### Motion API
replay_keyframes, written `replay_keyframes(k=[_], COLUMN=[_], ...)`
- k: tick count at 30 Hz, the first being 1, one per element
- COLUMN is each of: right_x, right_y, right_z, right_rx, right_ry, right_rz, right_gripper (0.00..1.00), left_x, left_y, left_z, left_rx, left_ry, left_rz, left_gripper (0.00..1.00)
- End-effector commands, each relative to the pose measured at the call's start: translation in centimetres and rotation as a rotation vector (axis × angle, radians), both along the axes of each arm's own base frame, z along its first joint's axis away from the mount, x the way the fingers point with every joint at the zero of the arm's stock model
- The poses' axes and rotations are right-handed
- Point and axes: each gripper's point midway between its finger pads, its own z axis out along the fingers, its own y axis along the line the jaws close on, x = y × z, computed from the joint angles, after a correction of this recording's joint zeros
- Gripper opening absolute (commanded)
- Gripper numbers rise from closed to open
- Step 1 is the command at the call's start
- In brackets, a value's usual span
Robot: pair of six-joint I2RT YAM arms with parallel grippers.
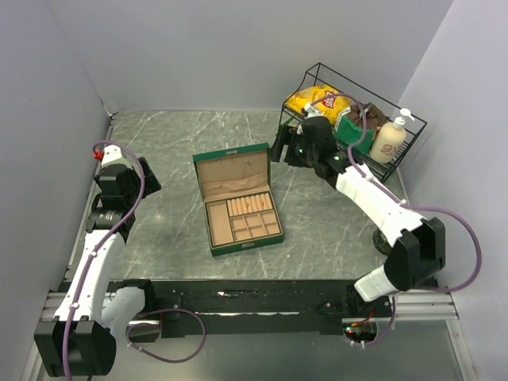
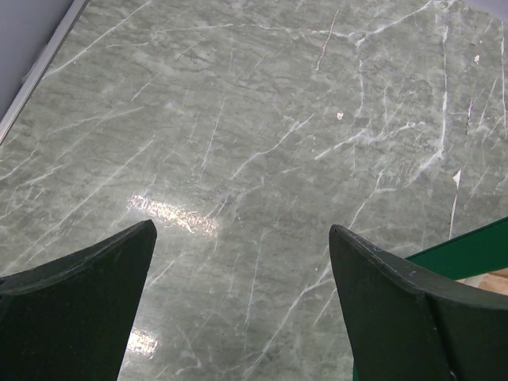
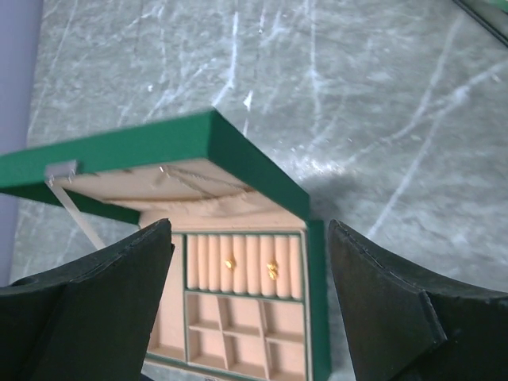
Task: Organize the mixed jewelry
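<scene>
While the right gripper (image 3: 248,230), at the green box's (image 3: 238,151) 2 o'clock, and the left gripper (image 2: 242,230), at 9, gape empty, 2 gold pieces (image 3: 228,263) sit in its ring rolls (image 3: 246,266) and a fine chain (image 3: 208,181) in the lid (image 3: 159,143); a careless descent could knock that lid shut.

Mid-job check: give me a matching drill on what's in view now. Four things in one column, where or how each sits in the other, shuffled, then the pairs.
Things
1. left gripper
2. right gripper
3. pump bottle
4. two gold pieces

Places or states
A. in the wire basket at the far right corner
B. open, above bare marble table
C. in the ring rolls of the green box
D. open, off the far right of the green box, facing its raised lid

Pairs: 1-B, 2-D, 3-A, 4-C
</scene>
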Motion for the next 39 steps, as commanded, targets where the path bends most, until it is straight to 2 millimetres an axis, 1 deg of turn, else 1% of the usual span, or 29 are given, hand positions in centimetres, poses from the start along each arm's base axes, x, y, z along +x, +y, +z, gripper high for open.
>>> replay_keyframes(k=[1,2,3,5,7,9,10,11,12,13,14,16,18,21,25,29,31,35,38,39], right_x=[2.3,2.8,3.1,3.7,4.2,4.6,4.8,4.9,5.3,5.4,5.6,5.8,5.9,5.8,5.7,5.7,5.7,5.9,6.2,6.1], right_y=[1.6,1.9,2.2,2.8,3.2,3.5,3.6,3.9,4.0,4.1,4.4,4.4,4.3,4.4,4.5,4.5,4.5,4.6,4.6,4.7], right_z=[2.9,2.6,3.6,3.8,4.6,4.7,4.4,3.6,4.0,3.5,2.5,1.9,0.9,0.3,0.1,-0.6,-0.9,-0.3,0.1,-0.1], right_rx=[0.057,0.059,0.072,0.092,0.109,0.122,0.124,0.116,0.114,0.107,0.098,0.083,0.075,0.076,0.074,0.068,0.069,0.086,0.089,0.088], right_ry=[-0.047,-0.036,-0.053,-0.057,-0.071,-0.075,-0.070,-0.048,-0.051,-0.036,-0.012,0.005,0.016,0.015,0.017,0.029,0.040,0.020,0.010,0.019], right_rz=[0.021,0.020,0.025,0.034,0.036,0.038,0.040,0.048,0.048,0.049,0.056,0.055,0.049,0.060,0.073,0.075,0.071,0.074,0.073,0.077], right_gripper=[0.85,0.85,0.85,0.85,0.85,0.85,0.86,0.86,0.86,0.86,0.86,0.86,0.84,0.84,0.81,0.79,0.79,0.81,0.83,0.84], left_x=[0.6,0.7,0.7,0.7,0.7,0.7,0.6,0.7,0.7,0.7,0.7,0.7,0.7,0.8,0.9,0.9,0.8,0.8,0.8,0.9], left_y=[-0.1,-0.2,-0.1,-0.2,-0.1,-0.1,-0.1,-0.1,-0.1,-0.2,-0.1,-0.2,-0.2,-0.3,-0.3,-0.3,-0.6,-1.4,-1.5,-1.5], left_z=[2.3,2.2,2.2,2.2,2.2,2.1,2.1,2.1,2.1,2.1,2.0,2.0,1.9,1.8,1.7,1.7,1.8,1.8,1.7,1.6], left_rx=[0.009,0.009,0.009,0.009,0.011,0.012,0.011,0.011,0.011,0.011,0.011,0.009,0.010,0.008,0.007,0.007,0.008,0.002,0.002,0.002], left_ry=[-0.059,-0.054,-0.053,-0.051,-0.051,-0.049,-0.048,-0.049,-0.049,-0.049,-0.046,-0.046,-0.042,-0.039,-0.033,-0.030,-0.036,-0.047,-0.042,-0.041], left_rz=[-0.013,-0.015,-0.013,-0.015,-0.013,-0.011,-0.013,-0.013,-0.014,-0.016,-0.016,-0.020,-0.022,-0.025,-0.028,-0.027,-0.050,-0.099,-0.103,-0.103], left_gripper=[0.96,0.96,0.96,0.96,0.96,0.96,0.96,0.96,0.96,0.96,0.96,0.96,0.96,0.96,0.96,0.96,0.96,0.96,0.96,0.96])
